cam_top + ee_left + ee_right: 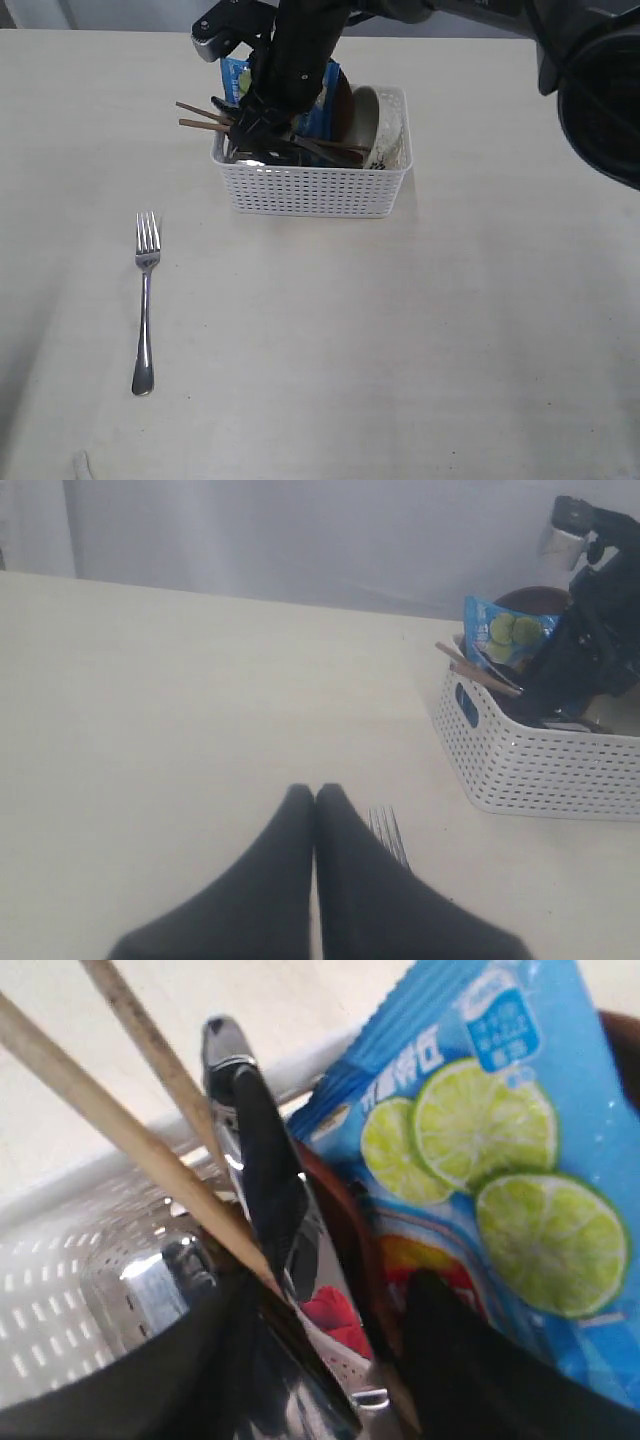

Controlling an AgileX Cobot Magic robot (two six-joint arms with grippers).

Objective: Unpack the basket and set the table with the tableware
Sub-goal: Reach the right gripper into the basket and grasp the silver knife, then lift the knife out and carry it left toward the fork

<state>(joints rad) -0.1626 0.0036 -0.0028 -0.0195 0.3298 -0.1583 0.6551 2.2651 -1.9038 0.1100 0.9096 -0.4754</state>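
Note:
The white basket (310,185) stands at the back of the table (450,330). My right gripper (248,128) reaches down into its left end. In the right wrist view its jaws (330,1360) are open, one on each side of the steel knife (262,1175). The wooden chopsticks (115,1105) cross beside it, with a dark red spoon (328,1315) and a shiny steel cup (150,1280) lower down. An off-white bowl (385,125) and a brown plate (345,108) stand in the right end. The fork (146,300) lies on the table. My left gripper (315,792) is shut and empty, high above the table and away from the fork.
A blue chip bag (322,100) with lime pictures stands in the basket, pressed against my right gripper's outer finger (455,1360). The chopsticks (205,115) stick out over the basket's left rim. A small white thing (80,465) shows at the table's front left edge.

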